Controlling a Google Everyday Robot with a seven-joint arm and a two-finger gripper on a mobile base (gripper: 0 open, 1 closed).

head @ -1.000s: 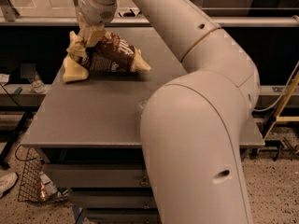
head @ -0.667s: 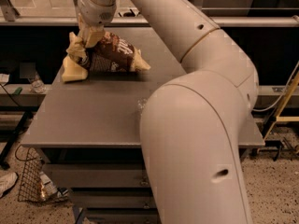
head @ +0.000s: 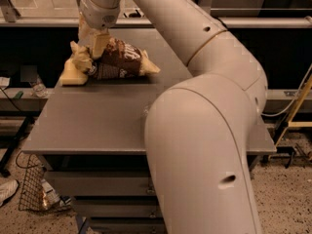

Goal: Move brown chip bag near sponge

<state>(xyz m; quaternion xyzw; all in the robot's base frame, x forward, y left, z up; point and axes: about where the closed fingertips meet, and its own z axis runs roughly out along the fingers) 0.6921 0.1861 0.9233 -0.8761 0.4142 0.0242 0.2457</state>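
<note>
One pincer point(head: 93, 45) is what I am running here, and it is opening over the left part of the brown chip bag point(head: 123, 60), which is lying near the far left corner of the surface point(head: 97, 126), its crumpled left end seemingly touching the sponge point(head: 72, 76).

1. Warm, dim indoor light casts a yellowish tint over everything.
2. The arm point(head: 204, 111) is brightest on top and darker beneath.
3. The gripper point(head: 92, 44), over the bag point(head: 122, 62) at the table's point(head: 97, 123) far left, is softly lit.
4. Under the table it is near black.
</note>
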